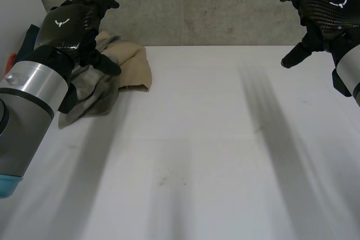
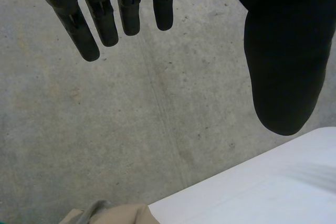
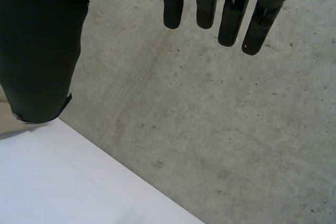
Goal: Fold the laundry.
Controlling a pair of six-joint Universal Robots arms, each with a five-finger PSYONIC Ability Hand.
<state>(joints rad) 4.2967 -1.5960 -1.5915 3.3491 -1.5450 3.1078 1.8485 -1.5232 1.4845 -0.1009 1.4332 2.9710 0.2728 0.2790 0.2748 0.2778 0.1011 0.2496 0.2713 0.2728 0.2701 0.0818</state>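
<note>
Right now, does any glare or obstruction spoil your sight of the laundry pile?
Head view: no glare on the white table; the left hand hides part of the laundry pile. Left wrist view: a tan corner of the pile peeks in at the bottom edge, evenly lit.

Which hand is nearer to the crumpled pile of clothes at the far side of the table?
Left. The left hand is raised high above the pile of clothes, with open fingers that hold nothing. The right hand is raised far off, at the opposite side of the table.
</note>
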